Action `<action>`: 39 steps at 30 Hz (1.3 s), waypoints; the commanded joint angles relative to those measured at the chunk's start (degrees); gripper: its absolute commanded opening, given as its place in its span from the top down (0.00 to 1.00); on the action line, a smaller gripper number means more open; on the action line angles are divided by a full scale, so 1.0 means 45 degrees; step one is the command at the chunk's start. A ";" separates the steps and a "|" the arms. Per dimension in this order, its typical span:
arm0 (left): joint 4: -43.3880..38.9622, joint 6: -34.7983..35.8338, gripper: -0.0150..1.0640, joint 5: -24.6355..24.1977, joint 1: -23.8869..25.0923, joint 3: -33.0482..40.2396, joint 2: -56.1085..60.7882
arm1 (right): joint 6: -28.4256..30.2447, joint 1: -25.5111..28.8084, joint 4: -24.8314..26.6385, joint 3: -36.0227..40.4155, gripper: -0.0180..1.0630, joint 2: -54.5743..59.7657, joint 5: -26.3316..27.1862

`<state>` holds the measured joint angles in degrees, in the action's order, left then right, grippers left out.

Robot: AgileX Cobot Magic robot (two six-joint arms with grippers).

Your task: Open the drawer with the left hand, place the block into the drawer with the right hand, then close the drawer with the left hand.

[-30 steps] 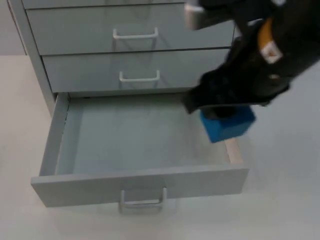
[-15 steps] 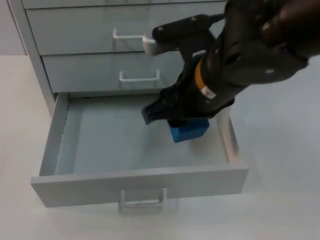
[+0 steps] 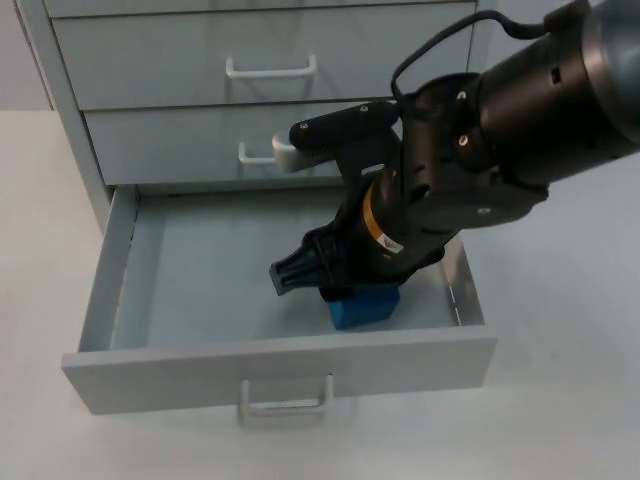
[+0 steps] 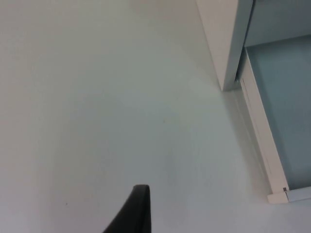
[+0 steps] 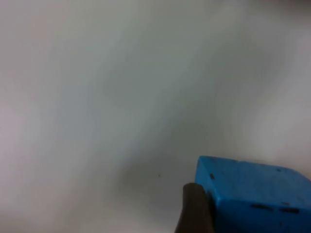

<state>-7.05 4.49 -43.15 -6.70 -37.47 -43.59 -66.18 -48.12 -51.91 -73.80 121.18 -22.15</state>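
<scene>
A pale grey metal drawer cabinet (image 3: 70,120) stands on the white table top (image 3: 560,400); its bottom drawer (image 3: 210,290) is pulled fully out, two closed drawers with white handles above. No writing is readable. The right gripper (image 3: 352,292) reaches down into the open drawer, clamped on the blue cube block (image 3: 363,307) near the front right. The left gripper's black fingertip (image 4: 136,211) hangs over bare table beside the cabinet; its opening cannot be told.
</scene>
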 commanded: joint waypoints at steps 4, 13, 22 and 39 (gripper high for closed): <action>0.0131 0.0068 0.01 0.0090 0.0043 0.0038 0.0059 | -0.0038 -0.0054 -0.0103 -0.0103 0.46 -0.0021 0.0131; 0.0154 0.0068 0.01 0.0065 0.0043 0.0038 0.0059 | -0.0106 -0.0054 0.0088 -0.0103 0.35 -0.0809 -0.0235; 0.0154 0.0068 0.01 0.0065 0.0043 0.0038 0.0059 | 0.4109 -0.0275 0.3940 -0.0103 0.35 -0.3352 -0.2328; 0.0131 0.0068 0.01 0.0038 0.0043 0.0038 0.0059 | 0.6282 -0.0836 0.6005 0.3209 0.35 -0.5746 -0.3259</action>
<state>-7.05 4.49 -43.15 -6.70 -37.47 -43.59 -37.87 -51.66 -24.96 -60.38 96.70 -37.99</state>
